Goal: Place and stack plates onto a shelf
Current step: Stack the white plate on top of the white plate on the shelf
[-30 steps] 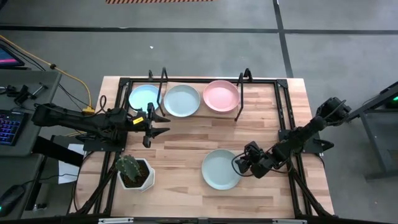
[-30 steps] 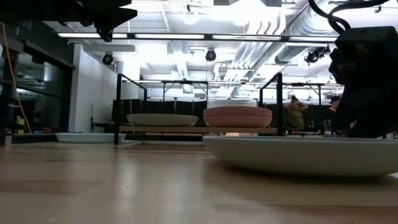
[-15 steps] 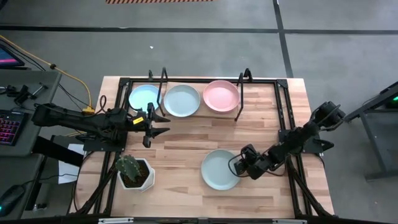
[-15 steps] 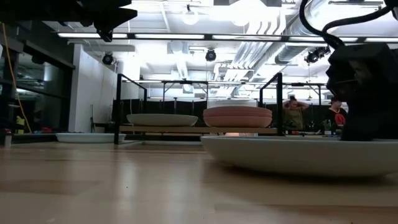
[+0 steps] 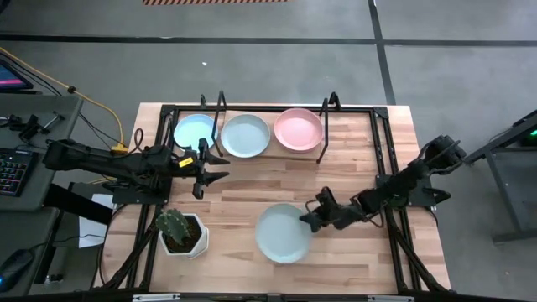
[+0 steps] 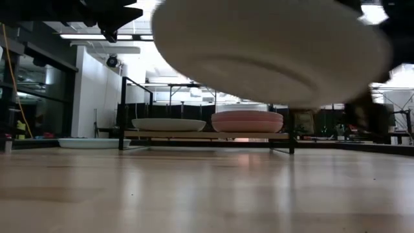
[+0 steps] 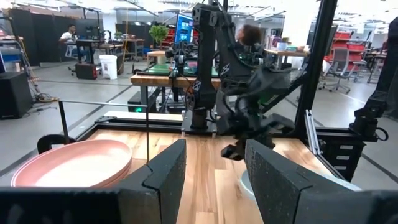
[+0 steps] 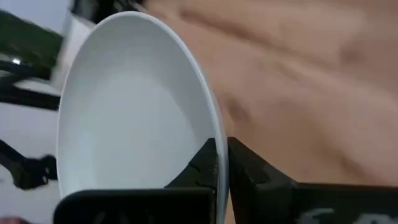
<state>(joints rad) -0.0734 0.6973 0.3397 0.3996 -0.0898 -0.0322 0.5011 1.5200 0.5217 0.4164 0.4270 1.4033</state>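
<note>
A pale mint plate hangs above the table's near middle with my right gripper shut on it; the low view shows its underside high over the wood. On the shelf at the far side rest a mint plate and a pink plate. A light blue plate lies on the table just left of the shelf's left bracket. My left gripper hovers open near the blue plate, holding nothing. My right gripper pinches the plate's rim on the side toward the table's right edge, one finger over the inner face and one under it. The fingers come slanting down from the right. The plate is lifted clear of the table, slightly tilted.
A white pot with a cactus stands at the near left. A black tube frame borders the tabletop. Bare wood lies between the shelf and the held plate. A person sits far off in the room.
My right gripper has shut on the plate's right rim, then risen and moved toward the table's left edge. The plate, which lay flat on the table, is now lifted clear and carried a little leftward.
</note>
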